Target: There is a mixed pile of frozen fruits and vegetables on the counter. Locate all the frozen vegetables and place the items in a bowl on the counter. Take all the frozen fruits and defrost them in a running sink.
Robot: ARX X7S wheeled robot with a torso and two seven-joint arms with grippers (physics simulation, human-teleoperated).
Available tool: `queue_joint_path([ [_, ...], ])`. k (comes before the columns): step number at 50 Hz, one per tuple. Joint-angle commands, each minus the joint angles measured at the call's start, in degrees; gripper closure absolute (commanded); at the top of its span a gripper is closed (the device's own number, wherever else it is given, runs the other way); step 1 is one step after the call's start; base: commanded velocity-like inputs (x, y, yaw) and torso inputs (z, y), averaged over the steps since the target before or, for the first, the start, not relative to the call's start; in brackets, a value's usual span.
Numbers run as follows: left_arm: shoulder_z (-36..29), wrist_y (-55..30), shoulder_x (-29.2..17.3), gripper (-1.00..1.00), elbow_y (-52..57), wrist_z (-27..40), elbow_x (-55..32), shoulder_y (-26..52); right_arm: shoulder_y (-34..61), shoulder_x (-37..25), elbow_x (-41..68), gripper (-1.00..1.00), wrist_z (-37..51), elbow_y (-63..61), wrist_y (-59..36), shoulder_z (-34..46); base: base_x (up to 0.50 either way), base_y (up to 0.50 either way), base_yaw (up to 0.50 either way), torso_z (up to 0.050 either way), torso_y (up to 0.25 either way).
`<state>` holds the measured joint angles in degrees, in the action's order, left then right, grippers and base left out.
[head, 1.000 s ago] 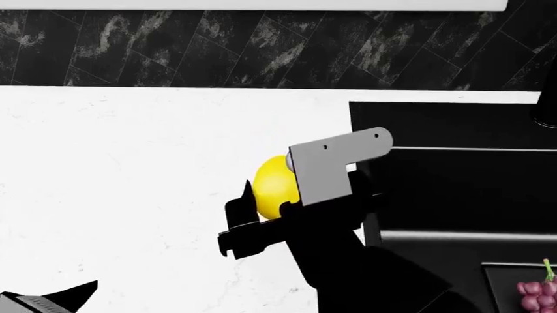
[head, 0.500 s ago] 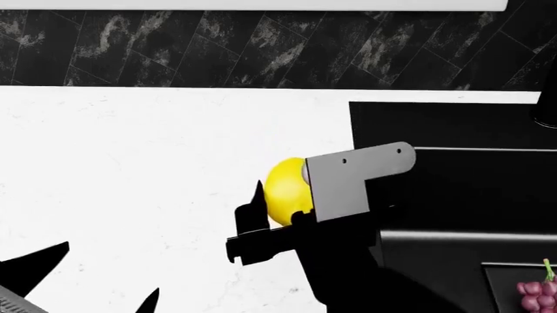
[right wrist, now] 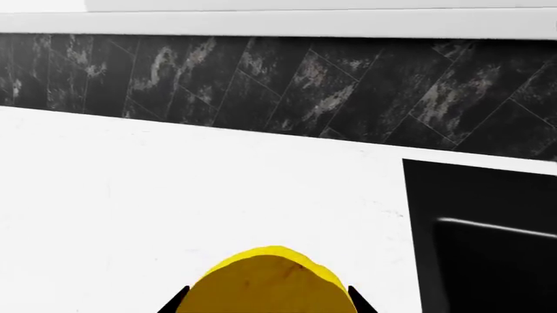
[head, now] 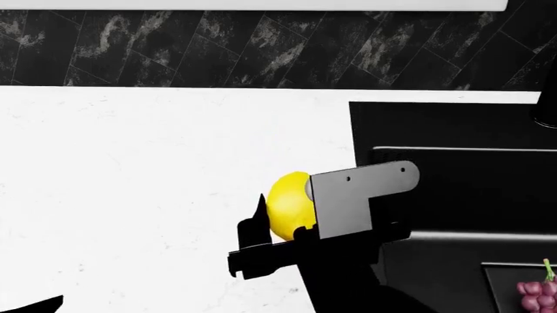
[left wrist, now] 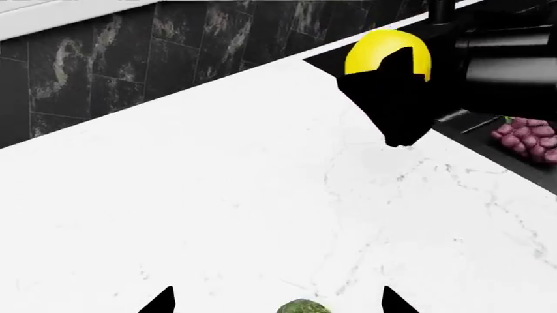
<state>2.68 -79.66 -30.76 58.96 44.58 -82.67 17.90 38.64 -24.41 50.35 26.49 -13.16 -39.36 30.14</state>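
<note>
The right gripper (head: 280, 218) holds the lemon (head: 290, 197) clamped between its black fingers, above the table (head: 139, 189) just beside the table's sink-side edge. The lemon sits inside the grip, so what the coming move turns on is where the lemon is to go from this gripper, and no bowl shows in any view; the carry direction cannot be told, only that the sink (head: 452, 163) borders the table on the right. The grapes (head: 537, 295) already lie down in the sink. The left gripper (left wrist: 276, 301) hangs over the open table with its two fingertips spread wide, and the avocado (left wrist: 302, 306) peeps in between them, just below, resting on the table. The left arm is clearly the nearer one for that avocado. The cherry is not visible.
</note>
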Motion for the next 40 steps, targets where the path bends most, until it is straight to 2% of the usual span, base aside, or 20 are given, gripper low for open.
queue_joint_path([
  [1, -7.39, 5.60, -1.03, -1.00, -1.39, -11.43, 22.30, -8.94, -0.86, -0.40, -1.28, 1.00, -0.60, -0.79, -0.07, -0.04, 0.00, 0.00, 0.00, 0.000, 0.000],
  [11, -14.48, 12.89, -2.61, -1.00, -4.88, -16.03, 31.29, -13.11, -1.27, -0.49, -1.48, 1.00, -0.89, -0.28, 0.48, 0.09, 0.00, 0.00, 0.00, 0.000, 0.000],
  [20, -20.20, 17.09, -1.74, -1.00, -9.23, -19.64, 36.16, -12.37, -1.54, -0.55, -1.37, 1.00, -0.61, -0.60, 0.47, 0.20, 0.00, 0.00, 0.00, 0.000, 0.000],
  [35, -22.36, 20.13, -0.55, -1.00, -12.21, -21.18, 38.23, -11.47, -1.71, -0.55, -1.44, 1.00, -0.70, -0.18, 0.69, 0.48, 0.00, 0.00, 0.00, 0.000, 0.000],
  [36, -22.37, 19.61, -0.42, 1.00, -11.66, -20.76, 38.02, -10.97, -1.71, -0.54, -1.44, 1.00, -0.72, -0.19, 0.70, 0.51, 0.00, 0.00, 0.00, 0.000, 0.000],
  [40, -20.67, 18.00, 0.04, 1.00, -9.55, -18.85, 36.25, -9.72, -1.78, -0.57, -1.27, 1.00, -0.64, -0.38, 0.73, 0.45, 0.00, 0.00, 0.00, 0.000, 0.000],
])
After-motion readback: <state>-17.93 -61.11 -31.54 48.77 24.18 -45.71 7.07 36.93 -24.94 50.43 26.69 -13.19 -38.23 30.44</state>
